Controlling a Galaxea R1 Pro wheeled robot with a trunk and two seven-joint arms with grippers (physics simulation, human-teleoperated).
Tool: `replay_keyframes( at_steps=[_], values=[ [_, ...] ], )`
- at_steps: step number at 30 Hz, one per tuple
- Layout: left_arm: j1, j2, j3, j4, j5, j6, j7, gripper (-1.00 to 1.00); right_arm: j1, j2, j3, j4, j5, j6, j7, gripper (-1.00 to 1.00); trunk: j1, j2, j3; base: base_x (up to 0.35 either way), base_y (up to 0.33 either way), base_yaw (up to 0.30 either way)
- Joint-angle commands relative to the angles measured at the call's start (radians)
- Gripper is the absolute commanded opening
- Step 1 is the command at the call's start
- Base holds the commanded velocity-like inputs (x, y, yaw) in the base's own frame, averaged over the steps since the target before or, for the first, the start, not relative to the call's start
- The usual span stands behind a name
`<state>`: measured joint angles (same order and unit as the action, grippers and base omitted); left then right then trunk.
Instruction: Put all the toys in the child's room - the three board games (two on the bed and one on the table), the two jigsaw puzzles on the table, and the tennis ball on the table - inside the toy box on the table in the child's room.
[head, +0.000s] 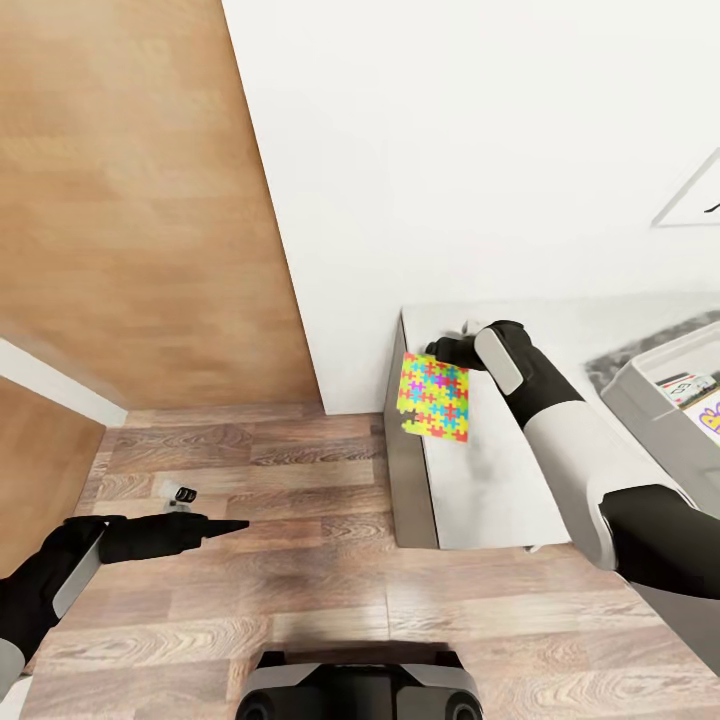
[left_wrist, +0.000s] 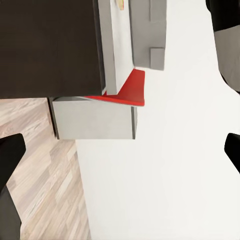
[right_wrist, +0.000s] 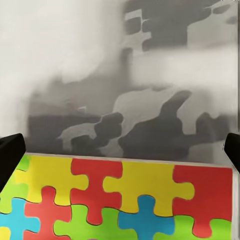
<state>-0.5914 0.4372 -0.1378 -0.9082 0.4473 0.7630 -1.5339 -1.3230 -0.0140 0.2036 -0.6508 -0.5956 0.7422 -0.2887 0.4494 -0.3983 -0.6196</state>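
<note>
right arm (head: 560, 420) outstretched, gripper open over jigsaw puzzle (head: 434, 397)

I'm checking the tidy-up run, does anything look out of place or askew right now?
Only the jigsaw puzzle: it lies flat on the table at its left end, jutting a little over the edge, not held by the right end effector. The toy box sits square on the table.

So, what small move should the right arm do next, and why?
Probably move the open gripper away from the jigsaw puzzle. The right gripper is empty over the puzzle at the table end, while the box sits further along the top.
</note>
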Motion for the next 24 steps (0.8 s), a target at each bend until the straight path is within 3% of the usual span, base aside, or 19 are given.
replay_keyframes(
  at_steps=[1,12,19,21,24],
  values=[
    [-0.001,0.001,-0.004,0.0,0.005,0.011,-0.002,1.0,-0.001,-0.002,0.006,-0.001,-0.011,0.002,-0.009,1.0,0.001,-0.002,-0.001,0.0,0.0,0.0],
    [-0.001,0.001,-0.004,0.0,0.005,0.01,-0.002,1.0,0.0,-0.013,0.005,-0.027,-0.018,-0.003,-0.005,1.0,0.001,-0.002,-0.001,0.0,0.0,0.0],
    [-0.001,0.002,-0.004,0.0,0.005,0.01,-0.002,1.0,0.007,-0.015,0.002,-0.172,-0.023,0.033,-0.007,1.0,0.001,-0.002,0.003,0.0,0.0,-0.002],
    [-0.001,0.002,-0.004,0.0,0.005,0.01,-0.002,1.0,0.011,-0.016,-0.012,-0.219,-0.023,0.064,-0.006,1.0,0.001,-0.002,0.006,0.0,0.0,-0.037],
    [-0.001,0.002,-0.004,0.0,0.005,0.01,-0.001,1.0,0.036,-0.016,-0.07,-0.325,-0.025,0.131,-0.003,1.0,0.001,-0.002,0.011,0.0,0.0,-0.059]
  ],
)
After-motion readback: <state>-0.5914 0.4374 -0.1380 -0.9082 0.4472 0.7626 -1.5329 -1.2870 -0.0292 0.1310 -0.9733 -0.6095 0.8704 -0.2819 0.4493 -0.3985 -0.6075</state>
